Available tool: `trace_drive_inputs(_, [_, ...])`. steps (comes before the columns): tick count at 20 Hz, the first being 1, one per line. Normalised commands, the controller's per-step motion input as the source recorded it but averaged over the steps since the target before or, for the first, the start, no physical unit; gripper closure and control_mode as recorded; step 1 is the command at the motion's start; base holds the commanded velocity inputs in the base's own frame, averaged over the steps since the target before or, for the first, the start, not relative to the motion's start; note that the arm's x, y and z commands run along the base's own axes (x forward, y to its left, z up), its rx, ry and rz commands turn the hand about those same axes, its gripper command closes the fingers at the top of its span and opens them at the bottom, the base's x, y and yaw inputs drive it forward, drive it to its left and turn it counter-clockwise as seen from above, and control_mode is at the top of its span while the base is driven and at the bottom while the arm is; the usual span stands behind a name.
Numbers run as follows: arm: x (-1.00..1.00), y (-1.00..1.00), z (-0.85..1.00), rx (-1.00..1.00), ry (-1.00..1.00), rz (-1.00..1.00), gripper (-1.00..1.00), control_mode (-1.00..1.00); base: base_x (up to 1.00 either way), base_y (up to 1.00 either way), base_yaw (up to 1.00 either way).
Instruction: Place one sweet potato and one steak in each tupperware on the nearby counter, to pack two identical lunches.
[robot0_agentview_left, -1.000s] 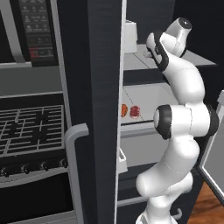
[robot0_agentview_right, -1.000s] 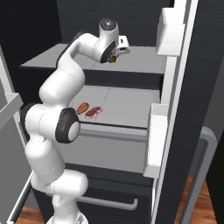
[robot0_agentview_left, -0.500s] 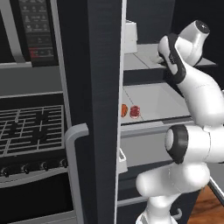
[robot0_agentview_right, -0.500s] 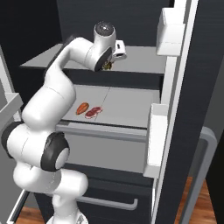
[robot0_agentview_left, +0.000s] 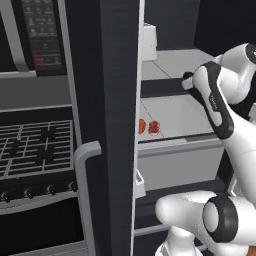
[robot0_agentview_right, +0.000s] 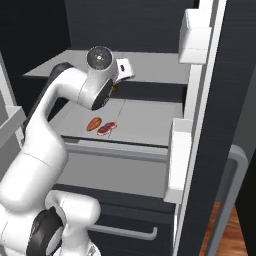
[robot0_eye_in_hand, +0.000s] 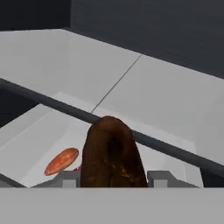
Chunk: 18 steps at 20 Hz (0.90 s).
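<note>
We see our two-finger gripper (robot0_eye_in_hand: 113, 177) clamped on the dark brown oval sweet potato (robot0_eye_in_hand: 112, 153), which stands between the two fingertips (robot0_eye_in_hand: 65, 178) and is held out in front of the pale grey upper fridge shelf (robot0_agentview_right: 150, 65). On the lower grey shelf (robot0_agentview_right: 145, 122) the orange-red oval sweet potato (robot0_agentview_right: 93, 123) lies just beside the flat red marbled steak (robot0_agentview_right: 107, 128).
</note>
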Motion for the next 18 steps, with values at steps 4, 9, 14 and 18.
trace_drive_inputs(4, [-1.00, 0.00, 0.20, -0.04, 0.00, 0.00, 1.00, -1.00, 0.00, 0.00, 0.00])
trace_drive_inputs(9, [-1.00, 0.00, 0.05, -0.04, 0.02, 0.00, 1.00, -1.00, 0.00, 0.00, 0.00])
trace_drive_inputs(14, [-0.40, 0.00, 0.04, -0.01, 0.04, 0.00, 1.00, 1.00, -0.60, 0.00, 0.00])
trace_drive_inputs(18, [0.00, 0.00, 0.00, 0.00, 0.00, 0.00, 1.00, 1.00, -1.00, 0.00, 0.00])
